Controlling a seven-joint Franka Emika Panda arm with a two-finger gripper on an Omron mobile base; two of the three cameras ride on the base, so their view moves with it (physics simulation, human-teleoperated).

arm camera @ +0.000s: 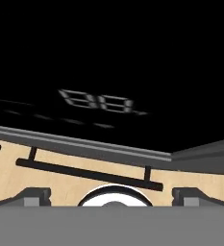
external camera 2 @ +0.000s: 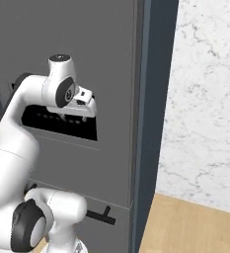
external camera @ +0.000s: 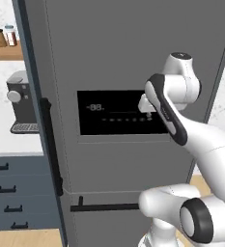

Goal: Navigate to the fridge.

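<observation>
Jaws spread, fridge (external camera: 119, 58) upright, display panel (external camera: 116, 113) facing robot

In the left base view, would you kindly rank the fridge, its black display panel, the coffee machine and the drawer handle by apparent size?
Largest to smallest:
1. fridge
2. display panel
3. coffee machine
4. drawer handle, partly hidden by the arm

The coffee machine sits farther back, so its rank is uncertain.

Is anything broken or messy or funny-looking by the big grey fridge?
Nothing stands out. The fridge looks whole and shut, its black display panel lit, and its long bar handle and drawer handle straight. The coffee machine stands upright on the counter beside it, and the bottles on the shelf are upright too.
</observation>
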